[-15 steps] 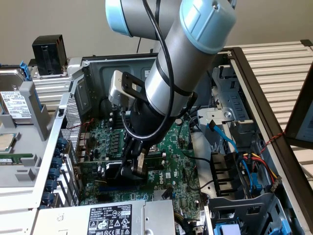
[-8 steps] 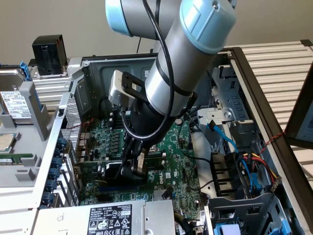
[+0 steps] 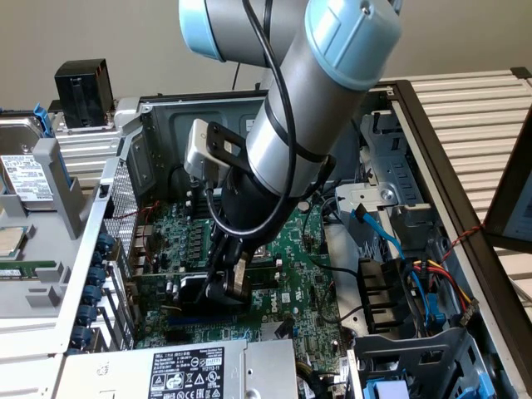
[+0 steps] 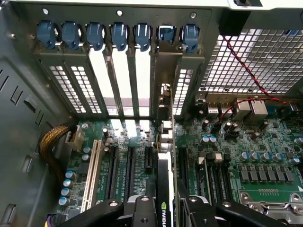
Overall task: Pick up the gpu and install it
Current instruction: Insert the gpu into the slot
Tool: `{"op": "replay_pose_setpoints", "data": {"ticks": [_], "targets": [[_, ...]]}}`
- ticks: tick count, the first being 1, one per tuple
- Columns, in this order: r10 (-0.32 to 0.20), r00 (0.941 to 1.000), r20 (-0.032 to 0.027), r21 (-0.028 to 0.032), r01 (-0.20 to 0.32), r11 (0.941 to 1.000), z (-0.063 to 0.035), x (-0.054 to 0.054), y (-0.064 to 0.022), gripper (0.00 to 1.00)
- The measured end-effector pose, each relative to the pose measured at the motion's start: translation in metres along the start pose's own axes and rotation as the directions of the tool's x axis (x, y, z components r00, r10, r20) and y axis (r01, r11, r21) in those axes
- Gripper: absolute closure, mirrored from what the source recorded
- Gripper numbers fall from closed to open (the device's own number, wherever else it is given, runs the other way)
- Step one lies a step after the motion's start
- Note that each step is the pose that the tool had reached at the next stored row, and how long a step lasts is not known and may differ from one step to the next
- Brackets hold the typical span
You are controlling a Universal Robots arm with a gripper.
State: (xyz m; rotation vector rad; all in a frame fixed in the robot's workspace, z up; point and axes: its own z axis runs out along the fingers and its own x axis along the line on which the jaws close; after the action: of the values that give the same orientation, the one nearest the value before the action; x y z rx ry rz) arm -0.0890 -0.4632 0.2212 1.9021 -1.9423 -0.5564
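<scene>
The gpu (image 4: 164, 189) stands on edge between my fingers, its black cooler face and a green logo showing beside the thin green card. Its metal bracket (image 4: 165, 90) reaches up into an opening of the rear slot panel, under a blue latch (image 4: 166, 33). My gripper (image 4: 165, 215) is shut on the gpu from both sides. In the exterior view the gripper (image 3: 224, 283) is deep inside the computer case, low over the motherboard (image 3: 312, 249), with the gpu's (image 3: 193, 293) black block next to it at the expansion slots.
Several empty expansion slots (image 4: 113, 175) lie beside the card. A row of blue latches (image 4: 94, 35) tops the rear panel. A power supply (image 3: 191, 370) borders the board, and coloured cables (image 3: 416, 278) and drive bays crowd the exterior view's right. A hard drive (image 3: 25, 174) sits outside the case.
</scene>
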Motion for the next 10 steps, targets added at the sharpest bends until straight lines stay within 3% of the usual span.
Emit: {"op": "replay_pose_setpoints", "data": {"ticks": [10], "targets": [[-0.004,1.0000,-0.0022,0.0095,0.004,0.9999,0.0000,0.0000,0.0003,0.73]]}}
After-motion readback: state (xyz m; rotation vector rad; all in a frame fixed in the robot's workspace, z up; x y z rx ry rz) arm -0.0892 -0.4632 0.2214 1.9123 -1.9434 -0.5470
